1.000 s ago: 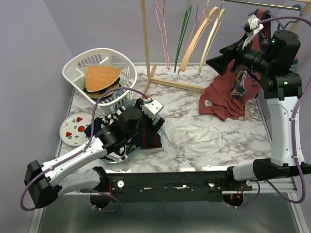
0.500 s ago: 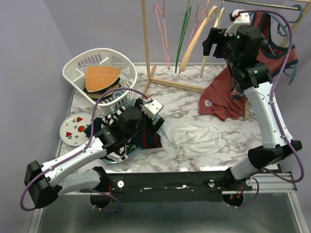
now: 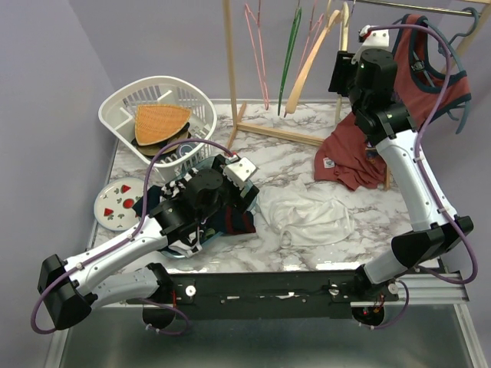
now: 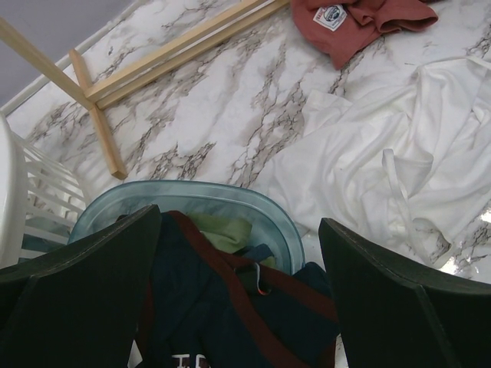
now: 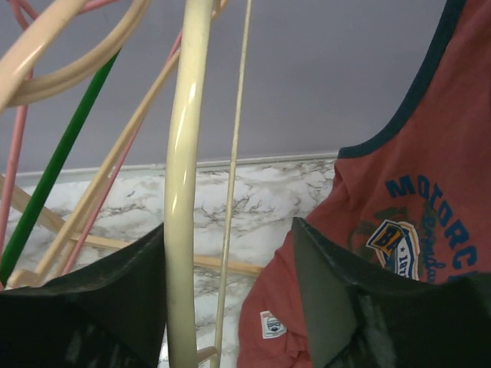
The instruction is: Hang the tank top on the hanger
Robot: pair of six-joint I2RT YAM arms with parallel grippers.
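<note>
Right pincer (image 5: 229, 230) released, hanger (image 5: 184, 192) arm between jaws, close to one finger. Left pincer (image 4: 239, 222) released wide; tank top (image 4: 399, 153) crumpled on desk (image 4: 230, 100), right of it.

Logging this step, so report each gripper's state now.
Left gripper: open, holding nothing.
Right gripper: open, the cream hanger between its jaws, not gripped.
</note>
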